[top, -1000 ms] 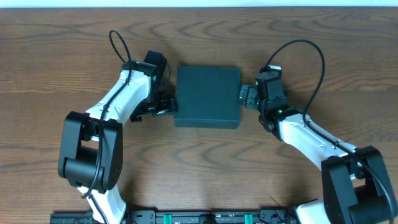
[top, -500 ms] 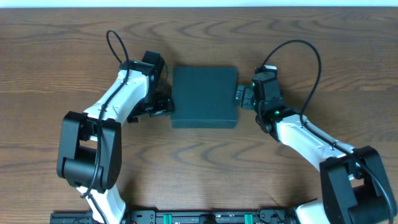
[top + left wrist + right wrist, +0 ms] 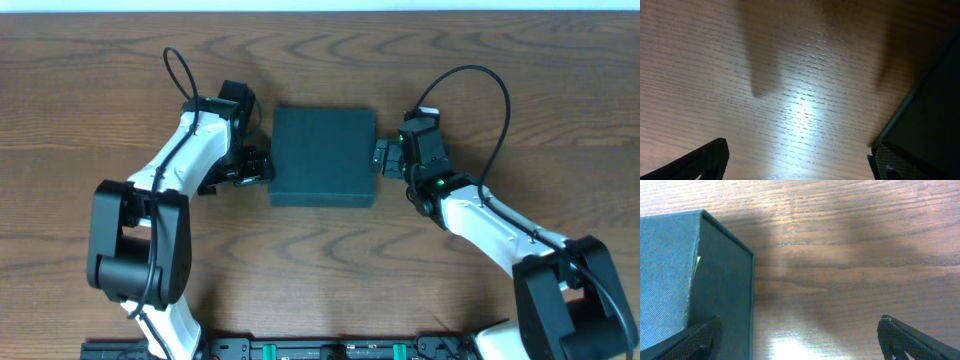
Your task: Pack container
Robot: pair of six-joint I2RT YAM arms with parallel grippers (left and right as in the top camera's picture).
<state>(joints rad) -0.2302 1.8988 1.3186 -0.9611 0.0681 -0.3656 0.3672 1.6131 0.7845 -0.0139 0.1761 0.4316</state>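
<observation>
The dark teal-green container lies shut on the wooden table, its lid down. My left gripper is open at the container's left side, low at the table. In the left wrist view the left gripper stands wide open over bare wood, with the container's edge by its right finger. My right gripper is open against the container's right side. In the right wrist view the right gripper is wide open, its left finger over the container's corner. No snack packets show.
The wooden table spreads all round the container. A white strip runs along the far edge. The arm bases and a black rail sit at the front edge.
The container has slid a little to the left across the table. Both grippers have moved left with it, staying at its sides.
</observation>
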